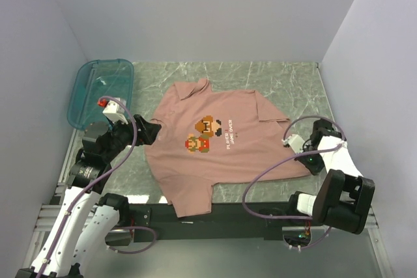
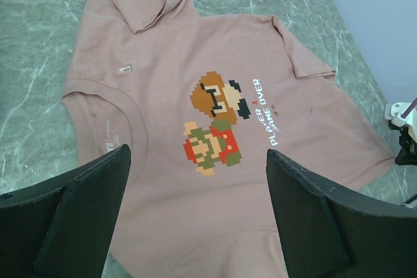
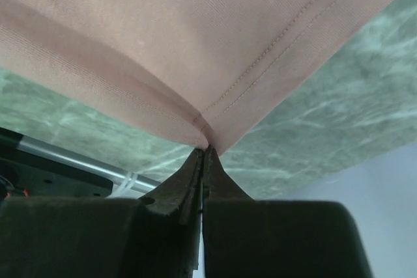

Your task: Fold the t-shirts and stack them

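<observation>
Lying spread, one t-shirt (image 1: pixel 195 170), one teal bin (image 1: pixel 88 99)

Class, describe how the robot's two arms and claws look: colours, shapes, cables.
The left arm and right arm have white shells and black joint housings, each trailed by a looping lilac cable. The left claw and right claw have matte black, wedge-shaped fingers.

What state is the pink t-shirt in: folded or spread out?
Spread out, face up: the t-shirt lies flat on the table, print showing, body unfolded. The right gripper pinches its hem corner.
</observation>
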You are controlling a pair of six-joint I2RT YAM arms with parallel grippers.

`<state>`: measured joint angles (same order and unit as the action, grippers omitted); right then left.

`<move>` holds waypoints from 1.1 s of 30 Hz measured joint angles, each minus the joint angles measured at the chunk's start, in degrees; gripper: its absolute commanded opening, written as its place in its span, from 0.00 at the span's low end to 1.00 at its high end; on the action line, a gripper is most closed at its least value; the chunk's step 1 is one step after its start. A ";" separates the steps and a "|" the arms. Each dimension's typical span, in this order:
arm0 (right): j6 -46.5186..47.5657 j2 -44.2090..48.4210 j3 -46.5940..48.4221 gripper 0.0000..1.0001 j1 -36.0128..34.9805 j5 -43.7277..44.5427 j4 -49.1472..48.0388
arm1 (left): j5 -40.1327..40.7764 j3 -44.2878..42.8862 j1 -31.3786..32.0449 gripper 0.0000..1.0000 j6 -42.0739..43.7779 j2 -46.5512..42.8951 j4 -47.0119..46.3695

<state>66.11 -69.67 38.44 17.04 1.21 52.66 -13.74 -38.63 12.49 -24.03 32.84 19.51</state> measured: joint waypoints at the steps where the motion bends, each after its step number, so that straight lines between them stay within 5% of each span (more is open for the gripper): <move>1: 0.92 -0.13 0.00 0.00 1.38 -0.04 0.04 | -0.02 0.00 0.00 0.90 -0.02 0.04 0.00; 9: 8.24 3.28 -3.65 0.01 7.96 0.17 0.92 | -0.20 0.00 0.00 0.90 -0.02 0.68 -0.02; 12: 10.03 4.52 -4.59 0.13 10.82 0.26 1.46 | -0.57 0.00 0.00 0.90 -0.02 1.09 -0.02; 16: 10.29 4.22 -0.66 0.41 13.84 -2.91 4.85 | -0.98 0.00 0.00 0.90 -0.02 1.51 0.00; 19: 9.31 3.19 6.01 0.46 13.57 -8.33 7.80 | -1.01 0.00 0.00 0.90 -0.02 1.53 0.00; 25: -1.90 -0.72 13.38 0.47 1.64 -18.95 5.64 | -0.98 0.00 0.00 0.90 -0.02 1.62 0.00; 33: -24.79 -18.43 24.87 0.42 -16.22 -18.36 -7.78 | -0.24 0.00 0.00 0.90 -0.02 2.23 0.02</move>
<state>41.32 -88.09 63.31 0.82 -17.15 44.88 -13.98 -38.63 12.49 -24.05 35.07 19.53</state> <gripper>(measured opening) 0.436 0.899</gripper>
